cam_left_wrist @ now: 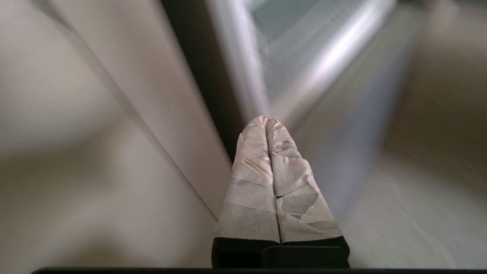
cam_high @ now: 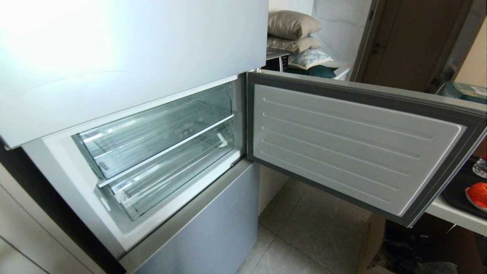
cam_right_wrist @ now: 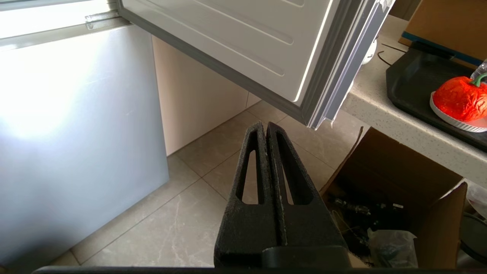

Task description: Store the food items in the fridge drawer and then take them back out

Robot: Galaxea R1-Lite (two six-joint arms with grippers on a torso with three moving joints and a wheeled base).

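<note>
My fridge drawer (cam_high: 171,173) at centre-left shows nothing inside; the fruit (cam_right_wrist: 458,98) sits on a plate (cam_right_wrist: 452,118) at right. Both my left gripper (cam_left_wrist: 267,121) and right gripper (cam_right_wrist: 265,127) are closed, empty.

L gripper (cam_left_wrist: 267,121), two tapered fingers (cam_left_wrist: 249,190) wrapped in creased off-white tape, black base, R gripper (cam_right_wrist: 265,126), bare black textured fingers (cam_right_wrist: 251,171) w/ elongated triangular cutouts

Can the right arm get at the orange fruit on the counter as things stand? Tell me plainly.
Probably yes. The orange fruit sits in a white dish on the black tray on the counter, past the open fridge door's edge, uncovered. The right gripper hangs shut over the floor, so it must open first.
</note>
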